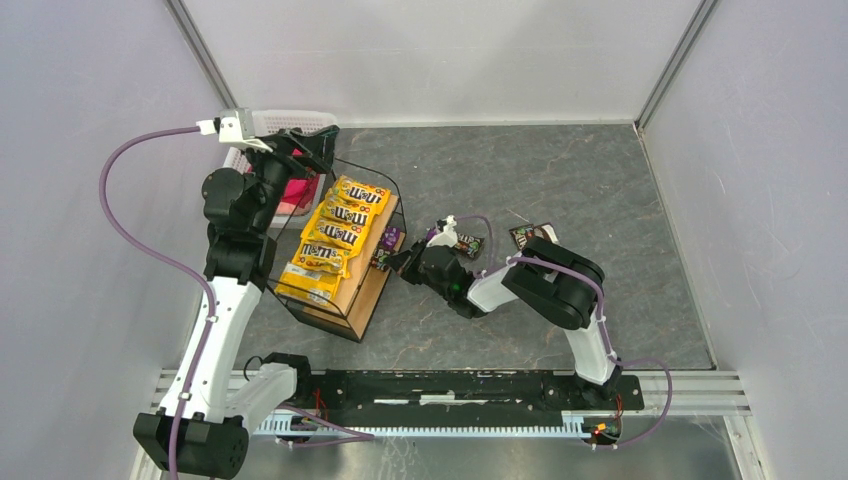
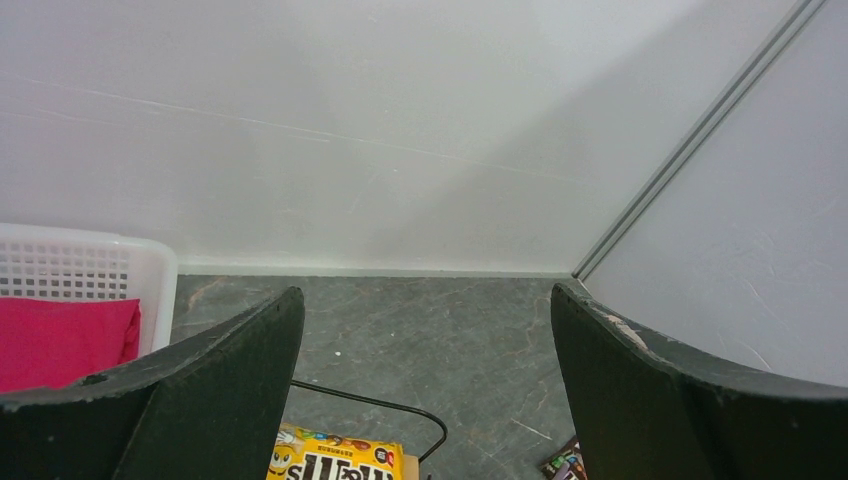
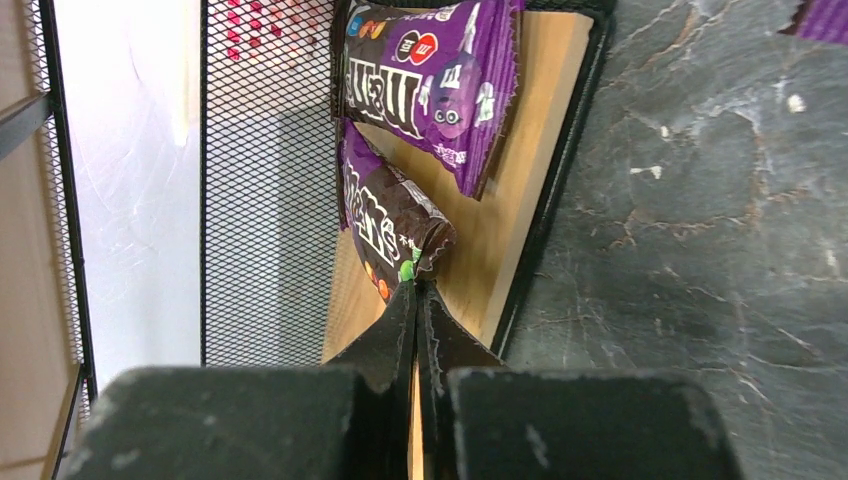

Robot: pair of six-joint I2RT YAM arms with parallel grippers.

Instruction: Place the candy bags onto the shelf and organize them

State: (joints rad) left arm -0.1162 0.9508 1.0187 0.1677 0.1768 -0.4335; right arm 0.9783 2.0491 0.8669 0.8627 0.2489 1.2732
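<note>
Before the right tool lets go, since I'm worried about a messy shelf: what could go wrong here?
First, the right tool pinches the brown bag only by a corner, so the bag may twist or slip. Second, that bag's far end meets the purple bag; a push inward could shove it askew. Third, the tool sits close to the wire edge of the shelf and might snag it when pulling out.
</note>
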